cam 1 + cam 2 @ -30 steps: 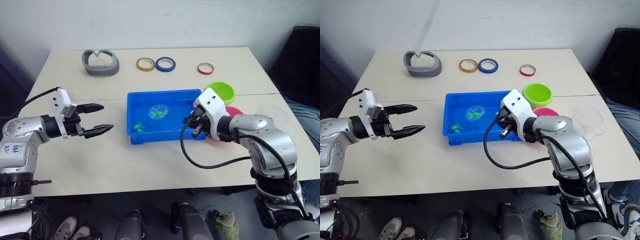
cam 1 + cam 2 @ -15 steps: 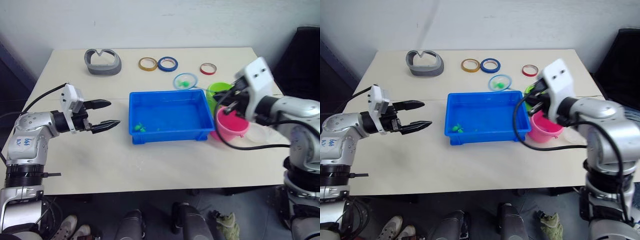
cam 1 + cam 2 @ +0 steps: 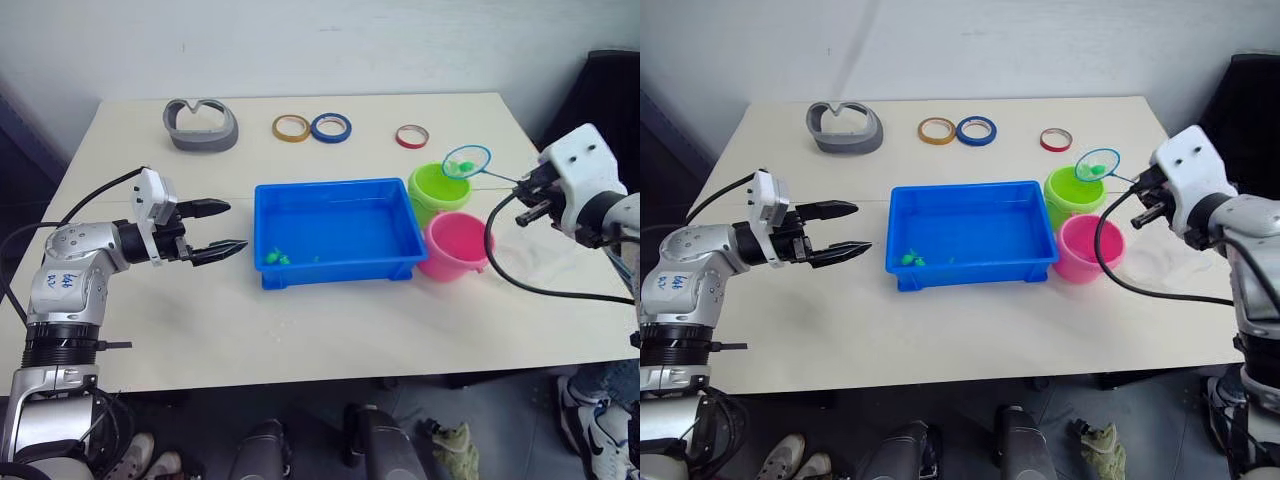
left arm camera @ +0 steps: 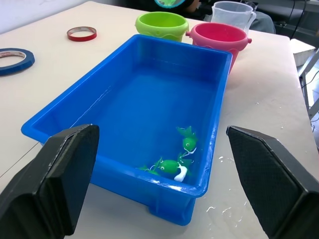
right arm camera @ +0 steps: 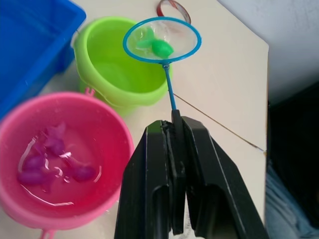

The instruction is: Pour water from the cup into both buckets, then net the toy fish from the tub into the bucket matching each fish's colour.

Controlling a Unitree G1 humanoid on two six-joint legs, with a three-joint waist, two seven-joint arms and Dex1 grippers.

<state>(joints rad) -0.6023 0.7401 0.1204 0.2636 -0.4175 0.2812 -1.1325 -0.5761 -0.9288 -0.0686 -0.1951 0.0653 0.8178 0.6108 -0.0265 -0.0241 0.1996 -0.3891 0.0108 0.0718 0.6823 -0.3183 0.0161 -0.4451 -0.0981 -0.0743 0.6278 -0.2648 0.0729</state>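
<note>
Head views: right gripper (image 3: 1143, 200) pinches the net (image 3: 466, 161) by its handle, blue hoop above the green bucket (image 3: 438, 187). Left gripper (image 3: 220, 227) hovers beside the blue tub (image 3: 335, 270), jaws spread, empty.

Left wrist view: green fish (image 4: 169, 166) lie in the tub's shallow water.

Right wrist view: green fish in net (image 5: 158, 47); pink bucket (image 5: 89, 107) holds purple-pink fish (image 5: 37, 162) in water.
</note>
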